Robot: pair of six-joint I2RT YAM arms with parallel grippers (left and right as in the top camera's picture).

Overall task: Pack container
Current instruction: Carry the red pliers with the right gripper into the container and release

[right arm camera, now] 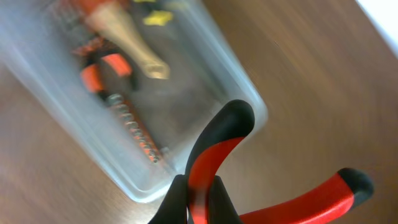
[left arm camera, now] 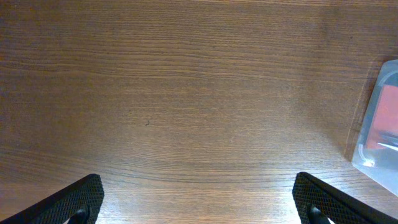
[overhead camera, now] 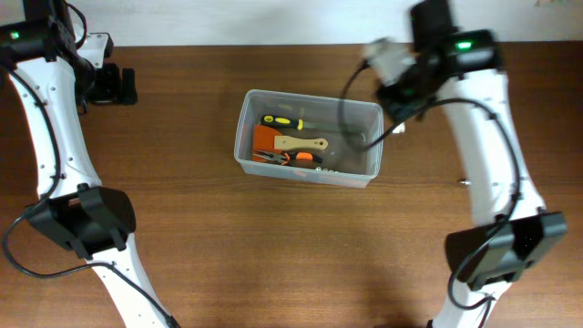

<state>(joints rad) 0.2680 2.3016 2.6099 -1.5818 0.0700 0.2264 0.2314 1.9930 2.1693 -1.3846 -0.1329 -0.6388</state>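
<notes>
the clear rectangular container (overhead camera: 308,138) sits upright mid-table, slightly skewed, with hand tools lying inside.

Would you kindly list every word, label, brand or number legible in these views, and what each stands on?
None can be read. The tools in the container show no legible marking from overhead; the right wrist view is blurred, and the red-handled pliers there bear no visible print.

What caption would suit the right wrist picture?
Red-handled pliers held near a clear tub of tools.
</notes>
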